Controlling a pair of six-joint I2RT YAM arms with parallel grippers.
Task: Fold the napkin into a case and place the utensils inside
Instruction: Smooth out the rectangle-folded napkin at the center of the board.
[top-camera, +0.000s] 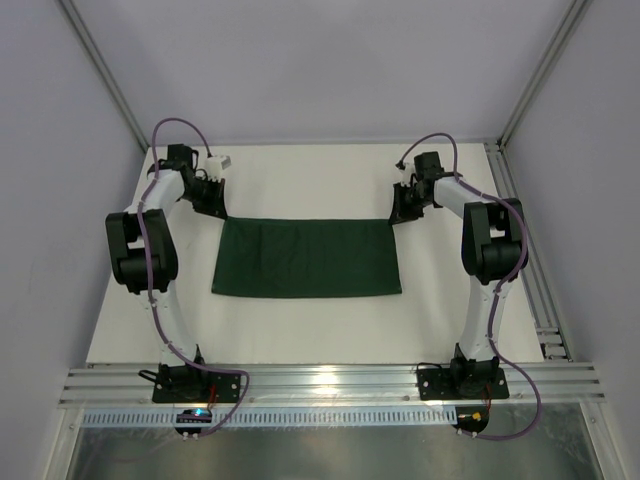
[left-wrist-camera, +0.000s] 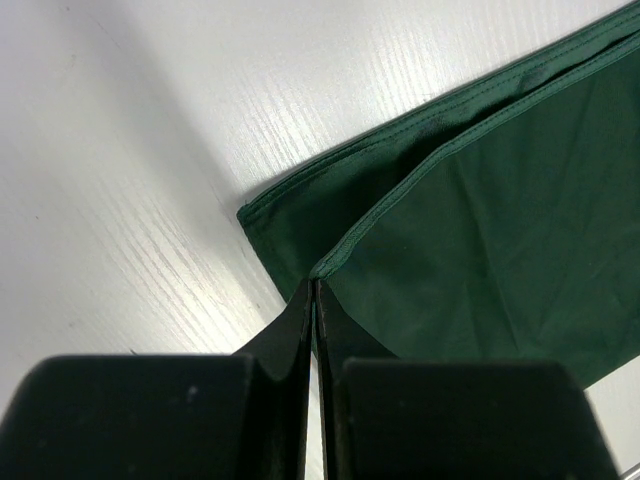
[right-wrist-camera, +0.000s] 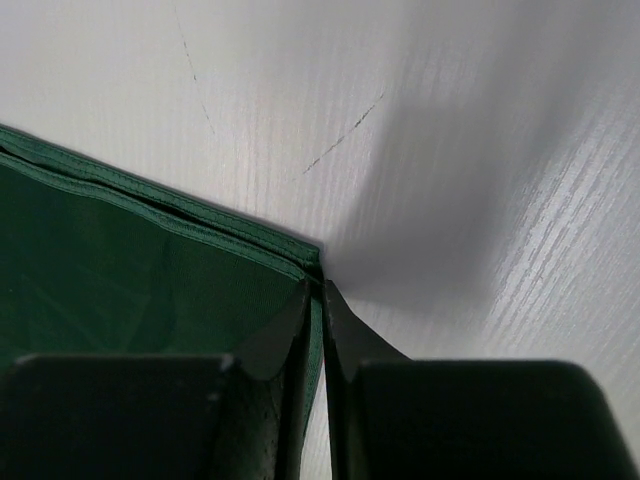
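Observation:
The dark green napkin (top-camera: 306, 258) lies flat on the white table as a wide rectangle, folded double, with two hemmed edges stacked along its far side. My left gripper (top-camera: 222, 212) sits at the far left corner. In the left wrist view the left gripper (left-wrist-camera: 315, 285) is shut on the upper layer's corner of the napkin (left-wrist-camera: 500, 230). My right gripper (top-camera: 395, 218) is at the far right corner. There the right gripper (right-wrist-camera: 317, 290) stands nearly closed, with the napkin (right-wrist-camera: 120, 270) edge pinched between the jaws. The utensils and a case are out of view.
The white table board (top-camera: 300, 170) reaches past the cloth on all sides. A metal rail (top-camera: 330, 382) carrying both arm bases runs along the near edge. Another rail (top-camera: 530, 270) lines the right side. Frame posts rise at the far corners.

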